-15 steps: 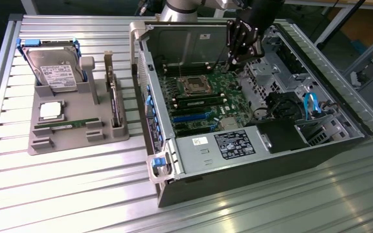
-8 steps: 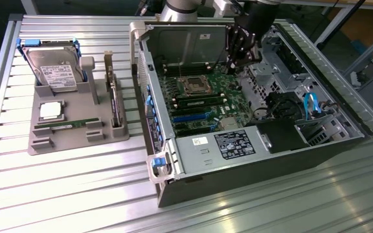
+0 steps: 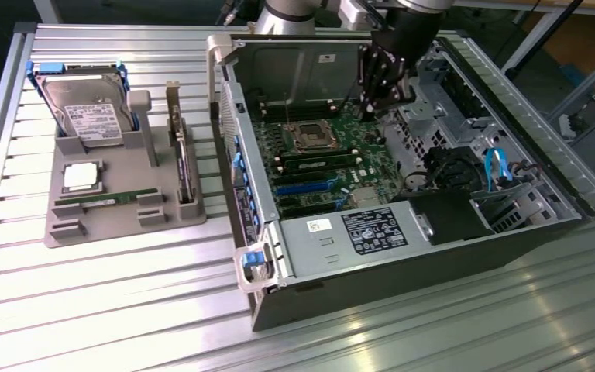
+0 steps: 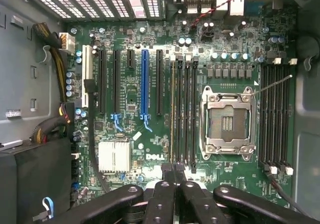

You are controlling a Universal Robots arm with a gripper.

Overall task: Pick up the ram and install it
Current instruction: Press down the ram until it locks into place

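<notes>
Exterior view gives you the slatted metal worktop first, with the open computer case lying on its side across the middle. At 9 o'clock from the case sits the grey parts tray. Your arm comes in from 12 o'clock and reaches down into the case.

Inside the case you see the green motherboard, with the processor socket near its centre. On the tray, the hard drive stands at the 12 o'clock end and the dark expansion card stands upright along the 3 o'clock side.

Your claw hangs over the motherboard at about 2 o'clock from the socket. In the wrist view the claw has its fingers pressed fully together with nothing between them. Its tips sit just off the end of the bank of memory slots, beside the socket.

You will find the ram standing on its long edge in the tray, near its 6 o'clock edge, well apart from the claw.
</notes>
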